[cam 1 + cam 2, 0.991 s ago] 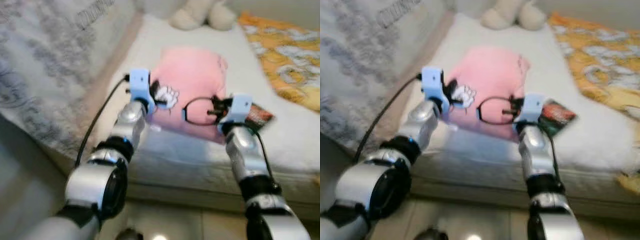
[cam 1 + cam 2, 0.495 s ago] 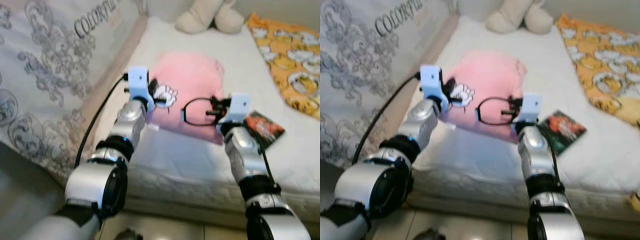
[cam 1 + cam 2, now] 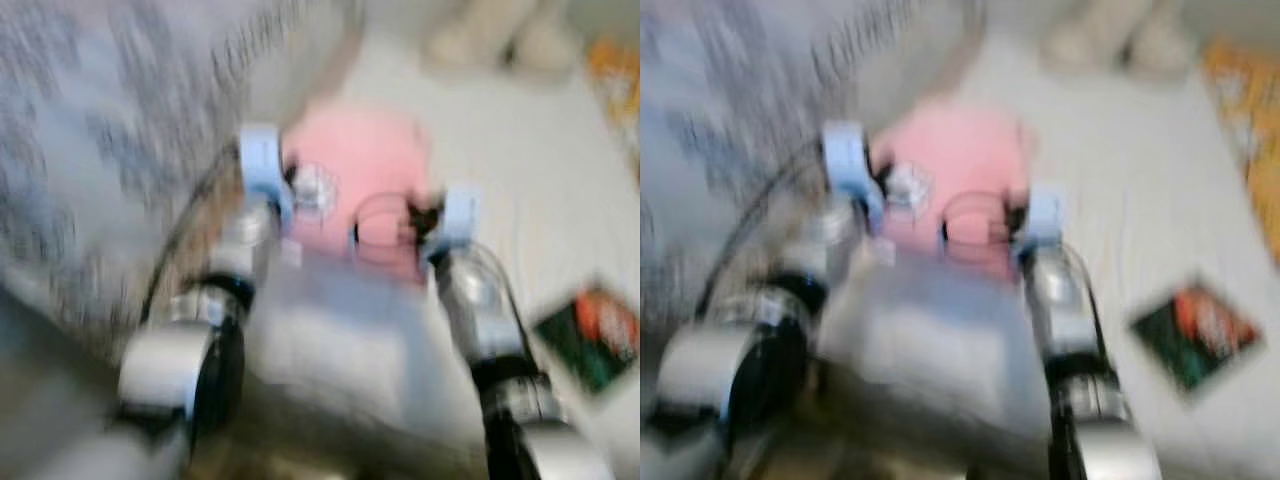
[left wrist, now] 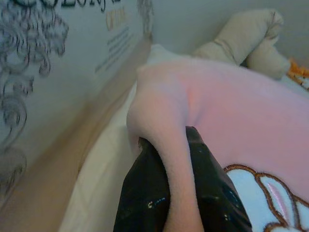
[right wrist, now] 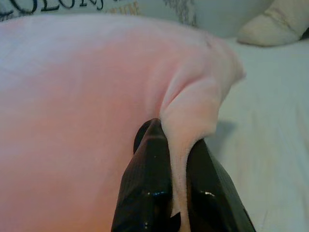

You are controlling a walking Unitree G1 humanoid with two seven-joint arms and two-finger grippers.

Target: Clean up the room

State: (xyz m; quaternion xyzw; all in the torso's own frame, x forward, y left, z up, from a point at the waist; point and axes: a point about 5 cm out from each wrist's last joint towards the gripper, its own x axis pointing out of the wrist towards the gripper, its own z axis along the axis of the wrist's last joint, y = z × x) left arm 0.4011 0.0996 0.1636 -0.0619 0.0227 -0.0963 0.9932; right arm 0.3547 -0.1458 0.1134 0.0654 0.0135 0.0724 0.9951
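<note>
A pink pillow [image 3: 365,170] with a white cartoon print lies on the white bed [image 3: 520,200]. In the left wrist view my left gripper [image 4: 176,159] is shut on a fold of the pink pillow [image 4: 231,111] at its edge. In the right wrist view my right gripper [image 5: 176,159] is shut on another fold of the pink pillow [image 5: 72,96]. The eye views are heavily blurred; both arms reach forward over the bed's near edge, the left gripper [image 3: 300,185] at the pillow's left side and the right gripper [image 3: 420,215] at its near right.
A dark book or packet [image 3: 590,335] lies on the bed to the right. A beige plush toy [image 4: 241,38] sits at the far end. A patterned grey panel [image 4: 58,63] runs along the left side. An orange patterned cover [image 3: 1250,120] lies far right.
The whole picture has shifted and blurred, so the camera is moving. Both grippers stay on the pink pillow as before.
</note>
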